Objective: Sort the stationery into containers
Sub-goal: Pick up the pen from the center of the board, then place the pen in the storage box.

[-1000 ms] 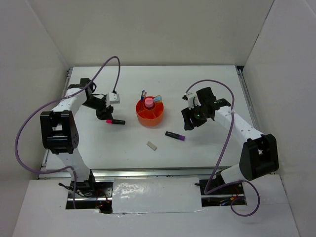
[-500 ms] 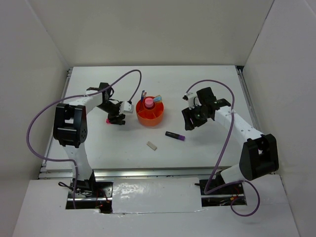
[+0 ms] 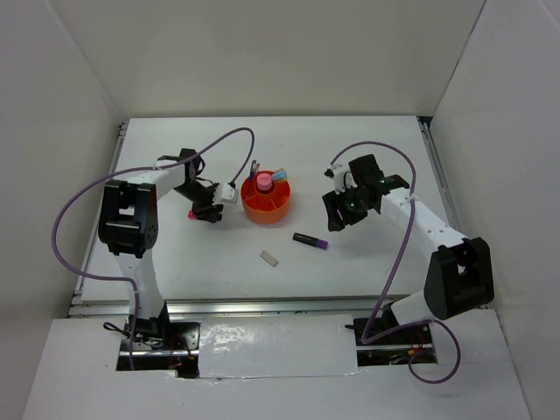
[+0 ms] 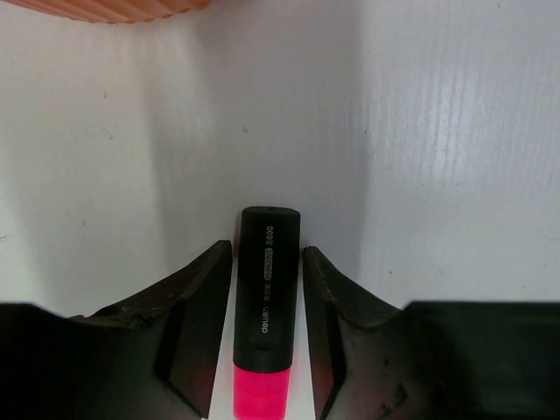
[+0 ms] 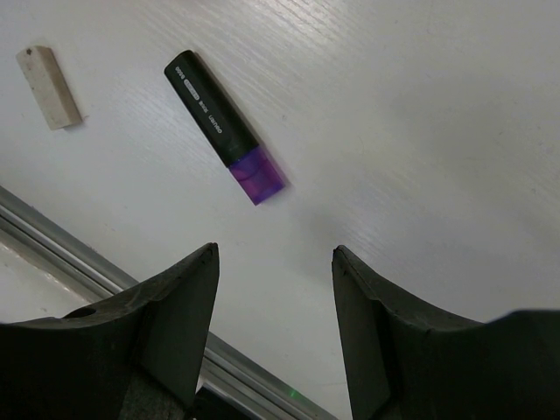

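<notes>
Left gripper (image 4: pixel 267 251) straddles one pink-black marker (image 4: pixel 266 297), grip unclear; right gripper (image 5: pixel 275 255) gapes empty near one purple-black marker (image 5: pixel 223 125), one eraser (image 5: pixel 50 74)

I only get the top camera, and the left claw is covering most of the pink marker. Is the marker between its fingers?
Observer: Yes. In the left wrist view the pink marker lies lengthwise between the left claw's fingers, with its black end pointing forward. The fingers sit right beside it, but I can't tell whether they are squeezing it.
Operator: Is the right claw holding anything?
Observer: No. Its wrist view shows the right claw open, with only table showing between its fingers.
</notes>
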You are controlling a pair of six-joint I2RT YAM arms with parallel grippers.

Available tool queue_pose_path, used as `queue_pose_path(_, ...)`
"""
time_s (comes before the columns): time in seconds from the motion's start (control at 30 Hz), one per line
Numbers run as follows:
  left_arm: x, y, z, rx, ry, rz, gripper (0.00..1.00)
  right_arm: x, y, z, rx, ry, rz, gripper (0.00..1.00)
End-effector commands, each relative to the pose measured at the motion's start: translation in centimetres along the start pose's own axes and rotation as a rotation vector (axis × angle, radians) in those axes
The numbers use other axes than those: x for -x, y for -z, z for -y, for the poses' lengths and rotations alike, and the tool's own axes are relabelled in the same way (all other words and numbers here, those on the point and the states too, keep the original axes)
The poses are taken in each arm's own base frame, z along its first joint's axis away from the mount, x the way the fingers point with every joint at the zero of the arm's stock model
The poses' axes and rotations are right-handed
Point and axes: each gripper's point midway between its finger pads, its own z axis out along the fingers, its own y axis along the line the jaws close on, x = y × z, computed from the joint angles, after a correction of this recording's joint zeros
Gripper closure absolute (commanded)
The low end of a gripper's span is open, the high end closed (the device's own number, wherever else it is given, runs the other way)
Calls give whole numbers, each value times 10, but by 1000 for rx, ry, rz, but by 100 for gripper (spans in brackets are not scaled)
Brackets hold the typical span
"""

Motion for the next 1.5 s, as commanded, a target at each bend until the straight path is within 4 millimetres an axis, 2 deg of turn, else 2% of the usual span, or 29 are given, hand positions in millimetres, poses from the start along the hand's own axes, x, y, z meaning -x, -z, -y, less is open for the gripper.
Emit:
queue_pose_path(0.0, -6, -4, 11, -57, -8, -24, 52, 15, 13, -3, 8, 0, 43, 39)
queue_pose_path(0.1, -7, 0, 15, -60, -21, -40, 68, 19, 16, -4, 10, 0, 53, 39)
queue_pose_path(0.27, 4, 14, 16, -19, -73, -31, 76, 28, 24, -7, 18, 0, 84, 39)
queue_pose_path(0.37, 18, 35, 11, 36, -136, -32, 83, 34, 32, -10, 23, 4, 111, 39)
queue_pose_path(0.4, 26, 48, 9, 70, -179, -30, 86, 37, 36, -12, 29, 7, 127, 39)
queue_pose_path(0.47, 41, 70, 10, 122, -259, -31, 88, 41, 42, -14, 41, 9, 144, 39)
queue_pose_path(0.53, 50, 84, 13, 152, -360, -46, 90, 47, 49, -19, 63, 13, 171, 39)
queue_pose_path(0.57, 60, 95, 19, 185, -453, -66, 91, 52, 54, -24, 87, 14, 183, 39)
queue_pose_path(0.63, 71, 106, 27, 207, -556, -87, 91, 58, 59, -28, 114, 16, 193, 39)
queue_pose_path(0.67, 84, 115, 37, 230, -632, -93, 91, 64, 64, -30, 124, 18, 203, 39)
queue_pose_path(0.73, 98, 119, 51, 221, -789, -98, 91, 72, 70, -37, 163, 17, 218, 39)
queue_pose_path(0.77, 111, 124, 64, 240, -872, -89, 90, 76, 74, -40, 177, 20, 226, 39)
queue_pose_path(0.8, 120, 126, 70, 252, -959, -86, 90, 85, 79, -42, 185, 17, 245, 39)
queue_pose_path(0.83, 129, 119, 81, 243, -1018, -69, 90, 90, 83, -47, 212, 16, 258, 39)
queue_pose_path(0.9, 145, 124, 98, 268, -1169, -69, 90, 101, 91, -55, 238, 19, 284, 38)
queue_pose_path(0.93, 152, 118, 115, 255, -1246, -62, 90, 103, 92, -58, 250, 20, 278, 38)
queue_pose_path(1.0, 157, 113, 126, 256, -1390, -89, 90, 111, 96, -69, 294, 40, 275, 38)
queue_pose_path(1.03, 157, 106, 139, 247, -1454, -86, 90, 112, 96, -75, 311, 48, 267, 38)
queue_pose_path(1.17, 156, 90, 160, 193, -1705, -133, 91, 108, 88, -101, 384, 64, 218, 38)
queue_pose_path(1.2, 155, 88, 163, 176, -1732, -143, 91, 104, 85, -115, 404, 93, 197, 38)
queue_pose_path(1.33, 159, 77, 181, 110, -1859, -142, 92, 102, 76, -140, 439, 115, 151, 37)
queue_pose_path(1.47, 166, 74, 190, 56, -1942, -140, 91, 109, 66, -161, 478, 100, 102, 35)
